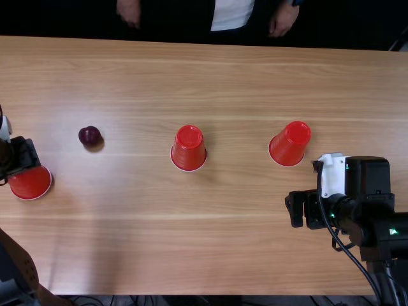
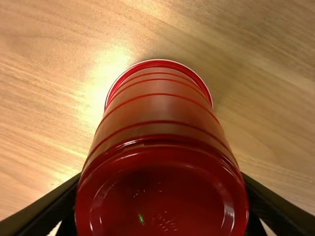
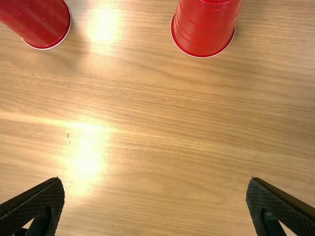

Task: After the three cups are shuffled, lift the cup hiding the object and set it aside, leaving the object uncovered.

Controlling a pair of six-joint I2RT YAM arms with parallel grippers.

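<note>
**Fingers (image 2: 44, 211) of the left gripper (image 1: 23, 167) release the left cup (image 1: 30, 183); ball (image 1: 90, 135) lies bare**

On the wooden table (image 1: 204, 76), the right gripper (image 1: 305, 209) sits toward the near right corner, its fingers (image 3: 34, 204) spread wide around nothing. The left cup is at the left edge. The middle cup (image 1: 189, 148) and right cup (image 1: 290, 144), both red, stand upside down mid-table. The dark purple ball lies between the left and middle cups.

The table (image 1: 210, 76) is light brown wood, with the grain running left to right across the top view. Its far edge borders a dark background (image 1: 64, 16). In the wrist views, bright patches of reflected light (image 3: 86, 152) lie on the surface, and fine grain lines cross them
</note>
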